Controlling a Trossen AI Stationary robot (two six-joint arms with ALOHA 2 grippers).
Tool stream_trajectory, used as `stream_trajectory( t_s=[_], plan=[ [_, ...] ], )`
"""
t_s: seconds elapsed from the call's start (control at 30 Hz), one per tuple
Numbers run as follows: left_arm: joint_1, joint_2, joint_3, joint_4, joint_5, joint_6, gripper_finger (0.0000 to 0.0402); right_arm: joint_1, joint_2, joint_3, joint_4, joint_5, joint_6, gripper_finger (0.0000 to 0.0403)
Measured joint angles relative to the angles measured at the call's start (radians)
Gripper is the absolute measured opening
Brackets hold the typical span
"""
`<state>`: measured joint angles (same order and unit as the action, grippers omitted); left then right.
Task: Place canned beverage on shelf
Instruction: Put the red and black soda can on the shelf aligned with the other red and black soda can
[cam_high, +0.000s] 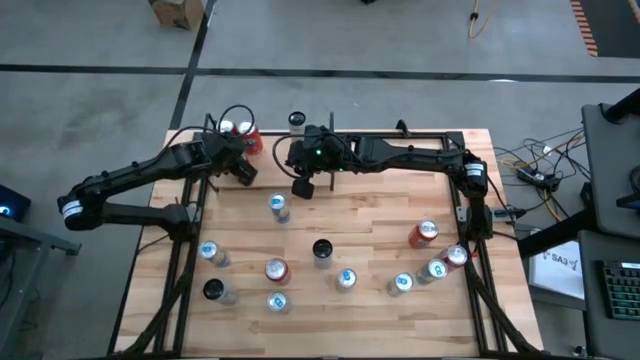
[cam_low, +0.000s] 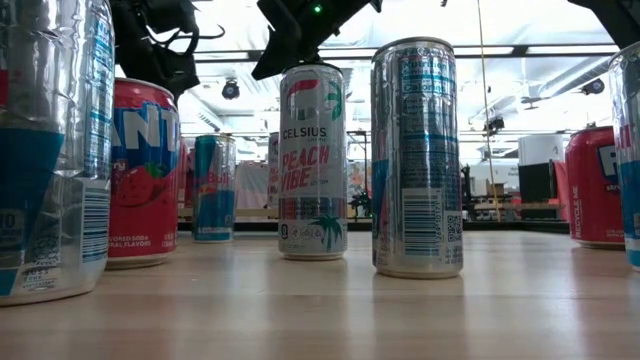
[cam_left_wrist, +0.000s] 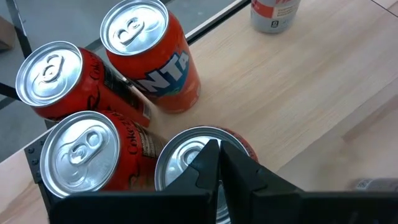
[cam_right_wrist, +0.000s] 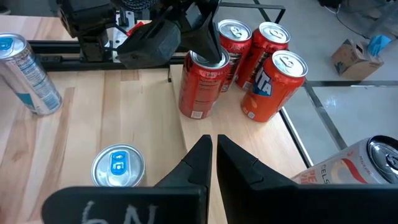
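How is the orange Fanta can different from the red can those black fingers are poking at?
The Fanta can is orange and stands free of the robot; the red can has the left gripper's shut fingers pressing on its top. The Fanta sits nearer the table's outer edge, the red can further in. Both stand upright, unopened, in the same cluster.

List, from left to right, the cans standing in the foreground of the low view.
Clear-and-blue can at the edge → red Fanta can → Celsius Peach Vibe can → tall silver can → red can.
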<state>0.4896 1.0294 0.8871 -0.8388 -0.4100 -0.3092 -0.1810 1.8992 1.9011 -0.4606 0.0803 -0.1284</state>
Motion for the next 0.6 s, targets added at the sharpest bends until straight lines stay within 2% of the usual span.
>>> stream_trajectory(
  t_s=[0.47, 0.6],
  plan=[
    [-0.003, -0.06, 0.034, -0.024, 0.013, 0.073, 0.0, 0.0, 0.0, 0.0, -0.002, 0.0, -0.002, 0.0013],
    [-0.004, -0.093, 0.038, -0.049, 0.092, 0.102, 0.0, 0.0, 0.0, 0.0, -0.013, 0.0, -0.002, 0.0013]
  ],
)
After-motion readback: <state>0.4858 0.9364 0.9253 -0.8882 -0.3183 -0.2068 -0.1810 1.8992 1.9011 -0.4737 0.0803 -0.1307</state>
